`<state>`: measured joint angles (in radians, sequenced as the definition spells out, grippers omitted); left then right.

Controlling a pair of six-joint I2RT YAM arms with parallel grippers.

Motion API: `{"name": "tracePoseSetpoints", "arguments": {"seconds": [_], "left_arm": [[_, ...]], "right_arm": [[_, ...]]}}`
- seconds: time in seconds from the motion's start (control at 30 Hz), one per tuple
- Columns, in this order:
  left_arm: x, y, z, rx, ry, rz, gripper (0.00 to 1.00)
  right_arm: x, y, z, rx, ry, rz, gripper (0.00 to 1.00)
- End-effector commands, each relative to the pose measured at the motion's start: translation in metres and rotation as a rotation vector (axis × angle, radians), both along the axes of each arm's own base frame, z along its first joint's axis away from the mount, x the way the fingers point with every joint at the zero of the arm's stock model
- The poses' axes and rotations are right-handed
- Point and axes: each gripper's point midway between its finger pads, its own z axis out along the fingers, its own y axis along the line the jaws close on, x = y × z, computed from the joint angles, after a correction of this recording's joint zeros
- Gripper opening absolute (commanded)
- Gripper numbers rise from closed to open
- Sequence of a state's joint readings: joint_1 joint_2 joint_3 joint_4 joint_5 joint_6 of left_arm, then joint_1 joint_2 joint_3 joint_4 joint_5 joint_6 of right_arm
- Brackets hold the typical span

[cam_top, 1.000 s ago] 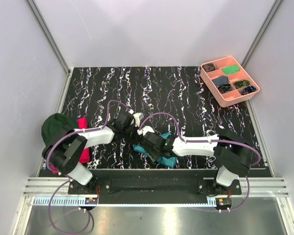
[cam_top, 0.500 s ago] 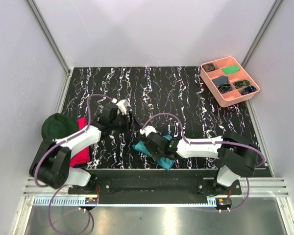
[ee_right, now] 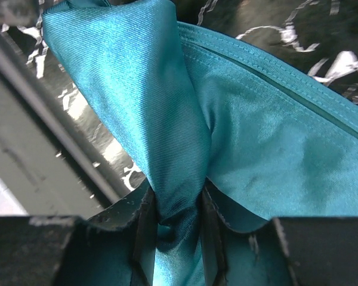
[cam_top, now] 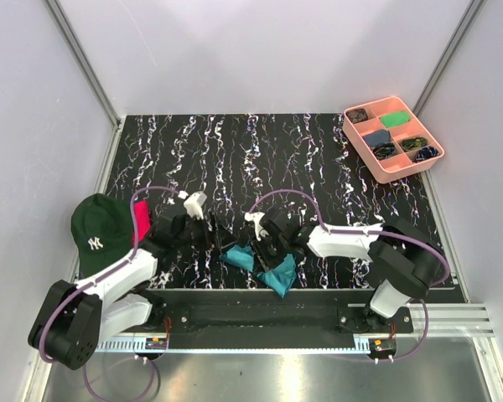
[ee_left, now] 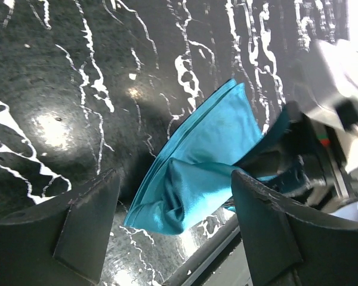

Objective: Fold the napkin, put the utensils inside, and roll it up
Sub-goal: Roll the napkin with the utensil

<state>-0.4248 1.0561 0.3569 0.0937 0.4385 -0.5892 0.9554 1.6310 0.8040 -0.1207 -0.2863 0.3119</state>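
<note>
Black stone-look tabletop [cam_top: 318,167] with white veins fills the floor of the cell, and pale grey walls [cam_top: 235,50] close it on three sides. At the far right corner stands a pink plastic tray with compartments [cam_top: 392,177]; what lies in it is too small for me to name. At the left edge lies a dark green cap with a white logo [cam_top: 96,234], partly on a bright pink-red cloth [cam_top: 139,219].

The soft teal square napkin [ee_left: 215,137] is not flat. It is bunched in the middle, close to the near edge of the tabletop, between my two arms. Its long axis goes diagonally, from the left and a little farther end to the right and nearer end.

My right claw [ee_right: 176,221] is closed on the napkin: the two fingers pinch a twisted fold of the cloth, and from this fold the rest spreads away over the tabletop. My left claw [ee_left: 176,190] is open and holds nothing. It points at the left end of the bunch, just beside it but apart; the napkin lies to its right and a little nearer to me.

So I judge that the left arm is the nearer one for taking the free left end, so that the cloth can be pulled flat before folding. The utensils I cannot find in any view
</note>
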Motion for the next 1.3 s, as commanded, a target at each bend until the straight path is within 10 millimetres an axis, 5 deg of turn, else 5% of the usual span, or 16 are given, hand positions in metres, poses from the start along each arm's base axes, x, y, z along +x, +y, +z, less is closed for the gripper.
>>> {"name": "tracePoseSetpoints", "arguments": {"seconds": [0.0, 0.27, 0.7, 1.13, 1.27], "left_arm": [[0.005, -0.013, 0.023, -0.104, -0.11, -0.043, 0.77], [-0.008, -0.029, 0.021, -0.177, -0.101, -0.16, 0.66], [-0.028, -0.038, -0.013, -0.113, 0.01, -0.213, 0.61], [-0.037, -0.028, -0.029, -0.048, 0.013, -0.21, 0.59], [-0.039, -0.027, -0.033, -0.03, 0.018, -0.215, 0.48]], "right_arm": [[-0.024, -0.002, -0.009, 0.023, 0.174, 0.096, 0.35], [-0.015, -0.006, -0.019, 0.055, 0.278, 0.093, 0.35], [-0.003, -0.007, -0.029, 0.093, 0.37, 0.09, 0.36], [0.004, -0.011, -0.038, 0.095, 0.398, 0.077, 0.36], [0.006, -0.011, -0.038, 0.098, 0.391, 0.072, 0.36]]}}
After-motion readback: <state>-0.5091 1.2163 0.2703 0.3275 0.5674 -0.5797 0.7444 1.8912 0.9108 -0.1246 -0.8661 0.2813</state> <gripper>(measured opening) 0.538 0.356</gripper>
